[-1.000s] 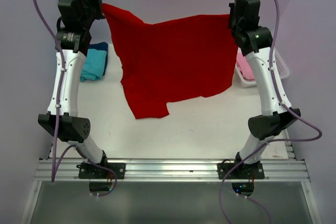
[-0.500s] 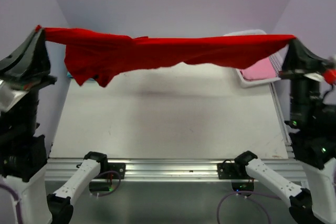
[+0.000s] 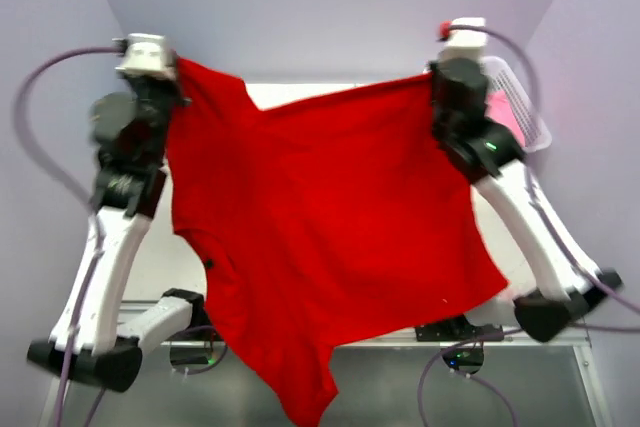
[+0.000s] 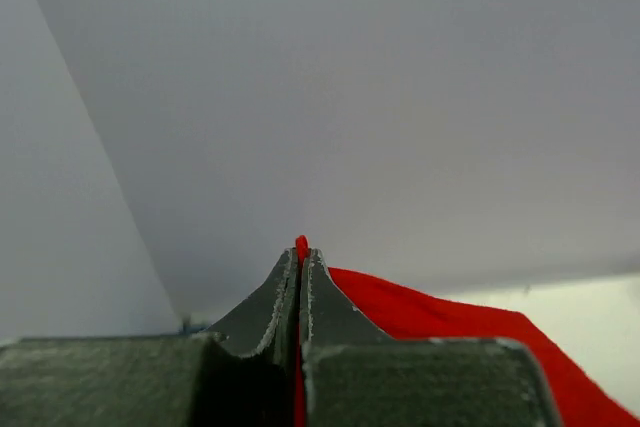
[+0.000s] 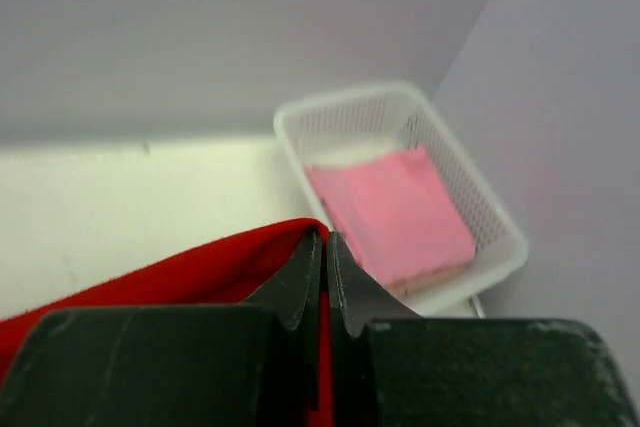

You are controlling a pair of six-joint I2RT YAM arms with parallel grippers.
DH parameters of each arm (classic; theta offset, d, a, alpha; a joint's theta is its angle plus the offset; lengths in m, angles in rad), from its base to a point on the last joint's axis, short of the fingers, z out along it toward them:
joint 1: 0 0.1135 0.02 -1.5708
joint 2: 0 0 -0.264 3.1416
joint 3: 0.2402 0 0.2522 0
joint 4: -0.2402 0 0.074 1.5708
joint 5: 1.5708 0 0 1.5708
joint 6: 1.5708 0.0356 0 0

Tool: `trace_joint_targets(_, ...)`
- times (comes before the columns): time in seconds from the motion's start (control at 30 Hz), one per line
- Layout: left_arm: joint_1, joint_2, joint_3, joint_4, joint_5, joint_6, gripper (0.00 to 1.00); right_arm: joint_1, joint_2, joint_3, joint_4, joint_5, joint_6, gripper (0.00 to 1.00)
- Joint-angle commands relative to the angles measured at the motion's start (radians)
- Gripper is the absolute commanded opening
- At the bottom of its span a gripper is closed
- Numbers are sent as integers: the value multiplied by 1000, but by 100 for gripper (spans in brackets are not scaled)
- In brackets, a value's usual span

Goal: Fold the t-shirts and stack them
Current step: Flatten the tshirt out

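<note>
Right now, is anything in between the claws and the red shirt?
No, nothing. The left claw and the right claw are each pinched shut right on the red t-shirt, holding it spread out in the air.

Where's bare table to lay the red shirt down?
Bare white tabletop shows left of the white lattice plastic basket, along the far edge. Far right is crowded: that basket holds a folded pink t-shirt. The rest is hidden behind the bright red cloth t-shirt held by the left gripper and right gripper.
</note>
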Motion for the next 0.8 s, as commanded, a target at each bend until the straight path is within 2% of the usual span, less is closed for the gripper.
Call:
trace_joint_targets(0.0,3,136,-209,43,-182,22,0,-24,152,-77,-277,38,216,0)
trace_joint_targets(0.07,35,198,-278,93,-162,-7,0,-46,272,-91,-306,-4,280,0)
trace_joint_targets(0.17,80,323,-317,151,-156,-39,0,-76,392,-137,-265,-43,307,0)
trace_joint_targets(0.27,104,472,-288,163,-148,-57,0,-119,526,-136,-202,-88,313,0)
trace_joint_targets(0.37,112,631,-240,198,-136,-61,0,-139,636,-59,-168,-107,304,0)
trace_joint_targets(0.5,118,735,-174,235,-135,-65,0,-162,812,88,-162,-113,294,0)
trace_joint_targets(0.63,130,811,-111,275,-107,-82,0,-188,890,154,-115,-105,304,0)
trace_joint_targets(0.77,130,908,-13,254,-64,-116,0,-204,998,301,-130,-91,294,0)
